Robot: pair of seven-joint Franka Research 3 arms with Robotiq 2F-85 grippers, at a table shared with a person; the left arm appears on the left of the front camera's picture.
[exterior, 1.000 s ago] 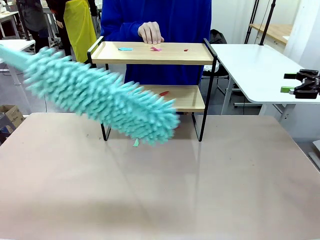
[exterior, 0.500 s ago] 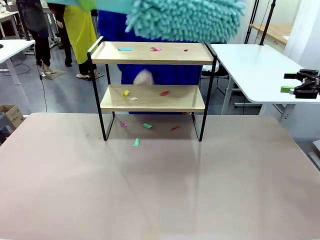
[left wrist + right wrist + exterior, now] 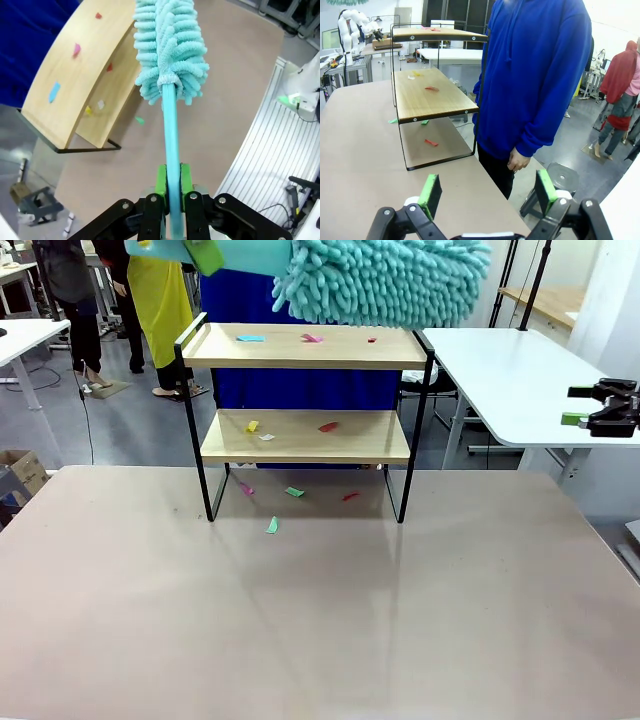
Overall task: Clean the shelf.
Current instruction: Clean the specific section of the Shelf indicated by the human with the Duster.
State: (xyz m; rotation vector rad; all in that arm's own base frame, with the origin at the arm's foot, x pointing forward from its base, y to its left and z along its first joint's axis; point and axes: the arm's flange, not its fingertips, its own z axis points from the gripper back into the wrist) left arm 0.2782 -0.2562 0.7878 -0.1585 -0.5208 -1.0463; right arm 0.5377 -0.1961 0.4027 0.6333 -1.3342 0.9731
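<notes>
Left gripper [image 3: 173,180] is clamped on the duster [image 3: 385,282] handle, fluffy head up over the shelf [image 3: 305,346]; right gripper [image 3: 487,192] sits wide apart.

Bright, even overhead light is seen throughout. Faint, soft shadows are thrown on the tabletop [image 3: 320,620] under the shelf [image 3: 300,436]. Straight edges are bowed in the wrist views; the right one's upper right corner is washed out.
</notes>
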